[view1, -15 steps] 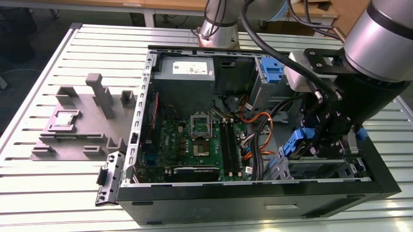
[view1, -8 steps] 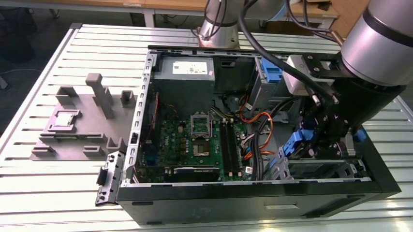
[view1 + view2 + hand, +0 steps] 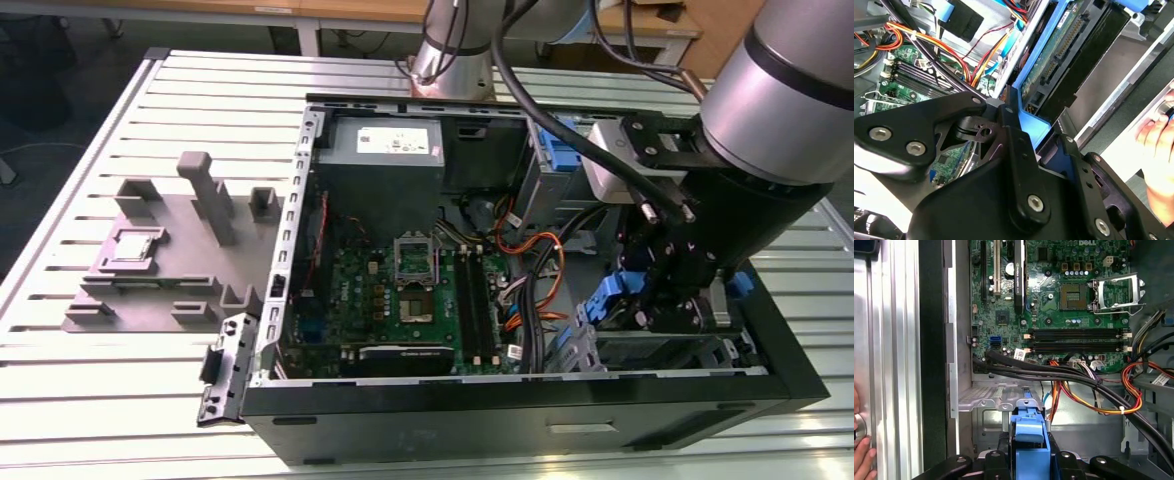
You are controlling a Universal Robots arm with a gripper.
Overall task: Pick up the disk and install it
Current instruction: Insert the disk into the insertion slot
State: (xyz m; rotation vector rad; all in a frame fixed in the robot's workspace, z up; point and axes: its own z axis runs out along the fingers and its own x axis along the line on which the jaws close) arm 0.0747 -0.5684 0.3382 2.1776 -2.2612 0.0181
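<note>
Open case (image 3: pixel 507 415) on slatted table (image 3: pixel 107 400)
I see the motherboard (image 3: pixel 400 290) inside, orange cables (image 3: pixel 1055 395) beside it, grey fixture (image 3: pixel 160 270) just outside.

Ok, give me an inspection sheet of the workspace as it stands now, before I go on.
Surface: slatted metal table, carrying an open computer case.
Job's things: the disk, gripped by its blue carrier, at the case's corner by the drive cage.
Clutter: grey fixture on the table, at the exterior view's left.
Grippers: gripper, jaws shut on the disk.
Cables: black and orange cables cross the case near the disk.
Surroundings: a person's hand beside the case.
</note>
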